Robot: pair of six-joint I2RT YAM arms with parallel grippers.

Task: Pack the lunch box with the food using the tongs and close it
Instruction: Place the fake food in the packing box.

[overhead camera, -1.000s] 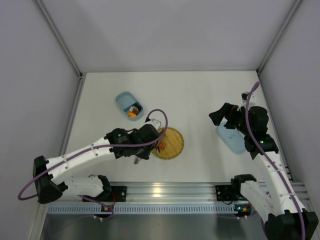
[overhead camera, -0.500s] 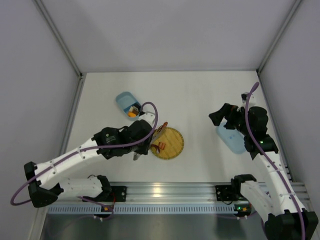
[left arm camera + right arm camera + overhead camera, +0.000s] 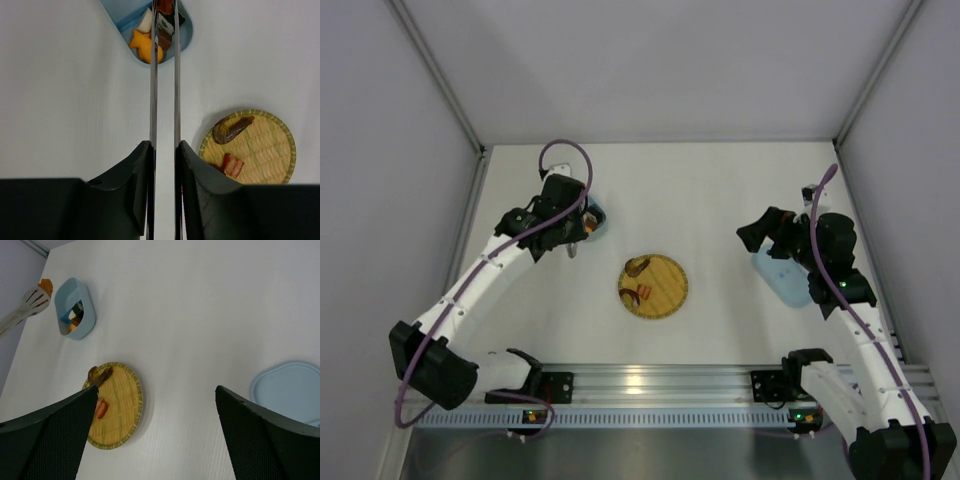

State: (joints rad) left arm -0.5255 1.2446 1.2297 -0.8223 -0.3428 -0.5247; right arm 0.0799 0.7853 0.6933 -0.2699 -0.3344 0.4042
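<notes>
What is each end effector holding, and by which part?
Left end effector: slim silver metal tongs, clamped across both arms behind the tips. Right end effector: open, empty.

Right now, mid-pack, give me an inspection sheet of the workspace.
Surface: white table, no spills seen.
Job's things: lunch box open at far left, food pieces inside; brown piece and red piece on the woven plate; lid flat on the table at right; tongs with tips at the box, holding an orange piece.
Clutter: nothing seen.
Grippers: left gripper shut on the tongs; right gripper open, near the lid.
Cables: purple cable on each arm, clear of the things.
Surroundings: grey walls on three sides; metal rail at the near edge.
</notes>
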